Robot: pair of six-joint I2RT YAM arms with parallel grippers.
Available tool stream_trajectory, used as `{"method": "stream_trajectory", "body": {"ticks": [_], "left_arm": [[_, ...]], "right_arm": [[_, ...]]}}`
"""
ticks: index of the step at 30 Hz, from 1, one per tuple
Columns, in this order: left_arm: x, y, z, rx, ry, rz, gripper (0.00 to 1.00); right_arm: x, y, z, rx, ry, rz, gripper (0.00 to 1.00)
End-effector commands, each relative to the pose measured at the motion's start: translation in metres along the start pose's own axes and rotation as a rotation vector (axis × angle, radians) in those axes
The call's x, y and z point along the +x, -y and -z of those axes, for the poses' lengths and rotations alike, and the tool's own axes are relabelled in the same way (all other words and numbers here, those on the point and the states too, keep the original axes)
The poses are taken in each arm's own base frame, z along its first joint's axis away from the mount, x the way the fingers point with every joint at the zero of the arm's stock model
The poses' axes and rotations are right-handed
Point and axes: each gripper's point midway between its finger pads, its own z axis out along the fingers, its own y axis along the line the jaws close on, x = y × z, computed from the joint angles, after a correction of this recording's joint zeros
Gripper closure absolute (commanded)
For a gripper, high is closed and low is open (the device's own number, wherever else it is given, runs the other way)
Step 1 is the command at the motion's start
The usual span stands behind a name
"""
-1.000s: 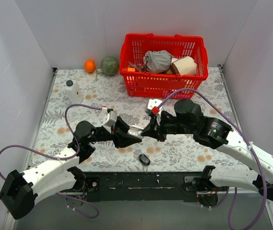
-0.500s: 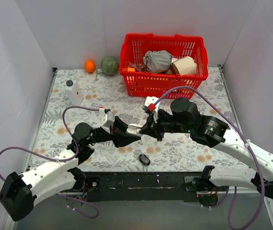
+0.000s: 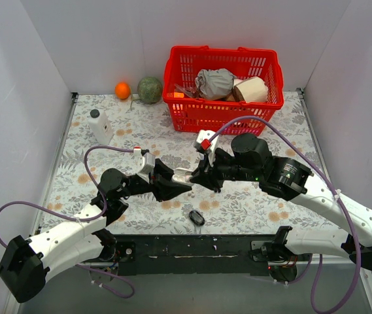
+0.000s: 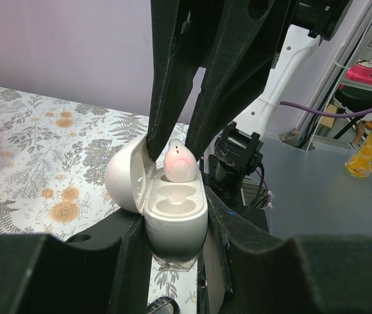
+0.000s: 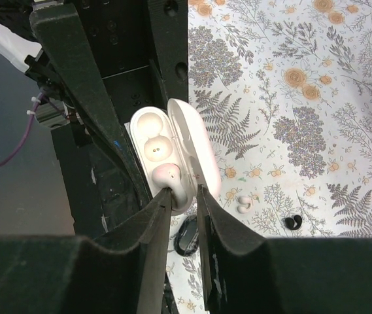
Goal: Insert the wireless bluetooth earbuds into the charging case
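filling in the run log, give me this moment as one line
left gripper: shut on charging case, lid open | right gripper: fingers straddle earbud in case, grip unclear | one socket empty

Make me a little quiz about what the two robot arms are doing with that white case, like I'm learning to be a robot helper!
1. Short answer: what small thing sits at the tips of the right gripper?
2. True or false: the charging case is shut.
3. Pick one. The case is held up by: A) the left gripper; B) the right gripper; C) nothing, it lies flat.

Key
1. A white earbud, right at the case.
2. False, it is open.
3. A
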Motion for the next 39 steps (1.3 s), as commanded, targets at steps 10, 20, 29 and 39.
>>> {"method": "stream_trajectory", "body": {"ticks": [10, 20, 29, 39], "left_arm": [[-0.02, 0.01, 0.001, 0.023, 0.071, -0.068, 1.0], [-0.02, 0.008, 0.002, 0.012, 0.074, -0.071, 1.0], [-0.017, 0.006, 0.005, -0.008, 0.07, -0.071, 1.0], [-0.013, 0.011, 0.028, -0.101, 0.028, -0.06, 1.0]], "right_arm": [[-0.018, -0.008, 0.002, -0.025, 0.049, -0.014, 0.99], [-0.03, -0.005, 0.012, 0.009, 0.081, -0.017, 0.56], [-0.049, 0.013, 0.049, 0.159, 0.169, -0.002, 0.5], [0.066, 0.071, 0.003, 0.408, -0.006, -0.17, 0.64]]}}
